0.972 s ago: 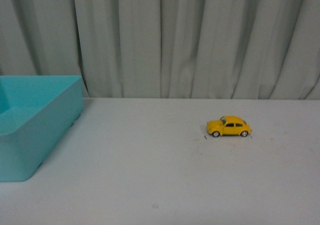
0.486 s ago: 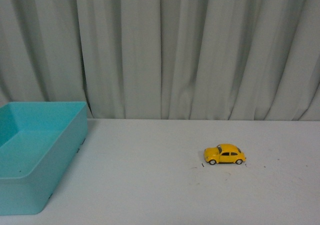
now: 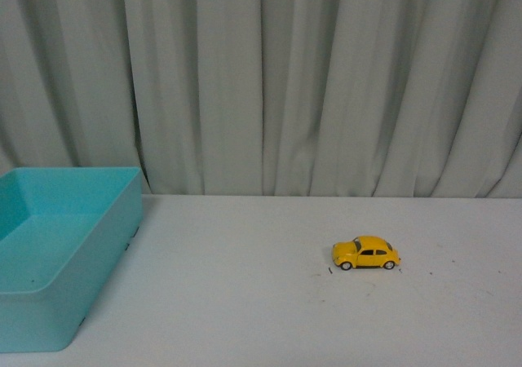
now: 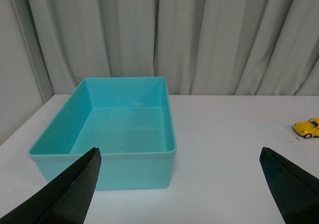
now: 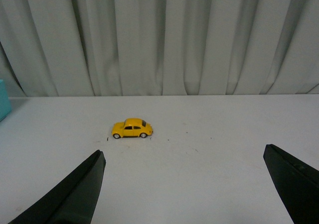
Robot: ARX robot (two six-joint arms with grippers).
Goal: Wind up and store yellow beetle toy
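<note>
Since a second ago nothing has moved on the table (image 3: 245,310). The left gripper (image 4: 179,154) and right gripper (image 5: 184,149) gape wide, holding nothing. The yellow beetle toy (image 3: 366,254), rounded, with dark windows and black wheels, stands on its wheels to the right, well apart from the teal bin (image 3: 114,228), before a pale curtain (image 3: 326,81).

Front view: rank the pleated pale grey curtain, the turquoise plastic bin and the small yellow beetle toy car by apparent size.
1. The pleated pale grey curtain, filling the upper frame.
2. The turquoise plastic bin, cut off at the left edge.
3. The yellow beetle toy car, clearly smallest.
</note>
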